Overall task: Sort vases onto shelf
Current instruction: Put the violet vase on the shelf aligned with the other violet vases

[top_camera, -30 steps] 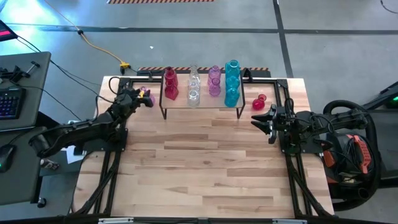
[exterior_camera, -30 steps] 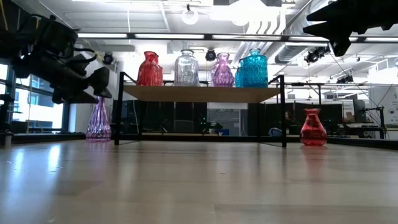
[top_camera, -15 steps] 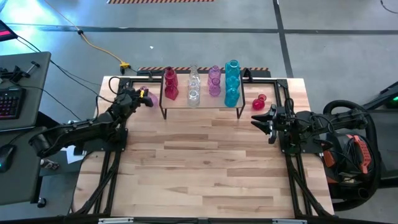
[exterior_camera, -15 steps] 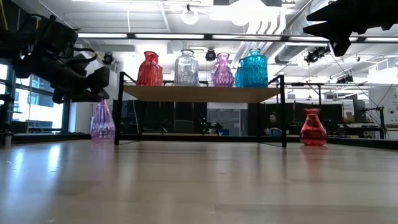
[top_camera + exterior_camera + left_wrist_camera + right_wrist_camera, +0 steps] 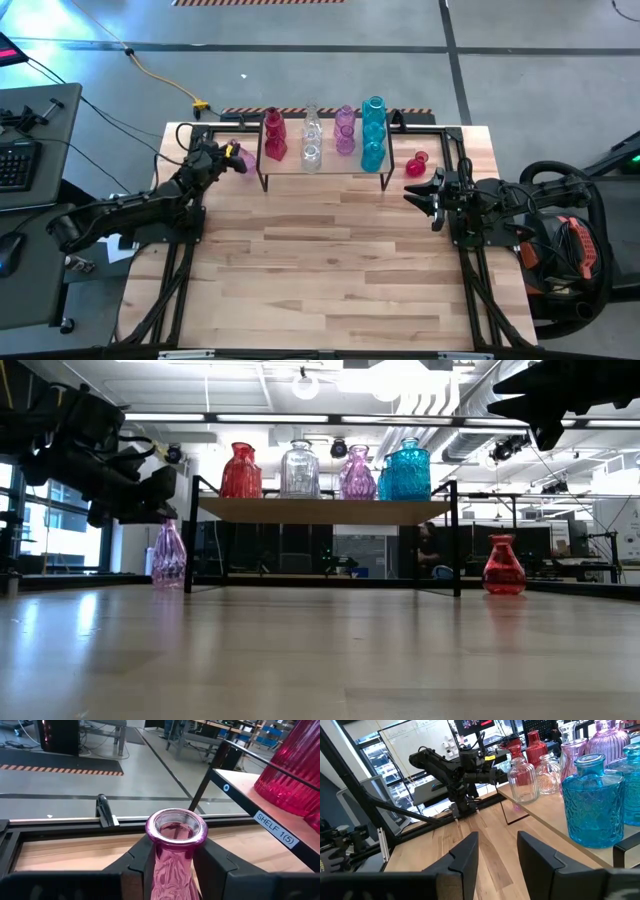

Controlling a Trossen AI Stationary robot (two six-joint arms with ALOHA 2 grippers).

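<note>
Vases on shelf (image 5: 325,165): four colour columns in the high view, running from the left gripper's side toward the right gripper's.
Red column (image 5: 274,135): two counted from above; one fronts the low view (image 5: 240,471).
Clear column (image 5: 311,140): at least two; exact count cannot be told.
Pink-purple column (image 5: 345,130): two counted.
Teal blue column (image 5: 373,132): three counted, nearest the right gripper.
Vases off the shelf: two, both on the table (image 5: 320,270).
Pink-purple vase (image 5: 175,847): upright on the table, just outside the shelf's end post on the left gripper's side; also in the low view (image 5: 168,556).
Red vase on table (image 5: 417,163): upright, just beyond the shelf's other end, a little ahead of the right gripper's tips; in the low view (image 5: 503,567).
Vase contents: nothing visible in the pink-purple vase's open mouth.
Left gripper (image 5: 172,857): fingers (image 5: 137,865) narrowed around the pink-purple vase's neck, one pad each side, touching or nearly so.
Right gripper (image 5: 497,852): raised above the table beside the teal blue end of the shelf; jaws partly apart, nothing between them.
Shelf label: tag on the edge reads "SHELF 1(5)" (image 5: 276,829).
</note>
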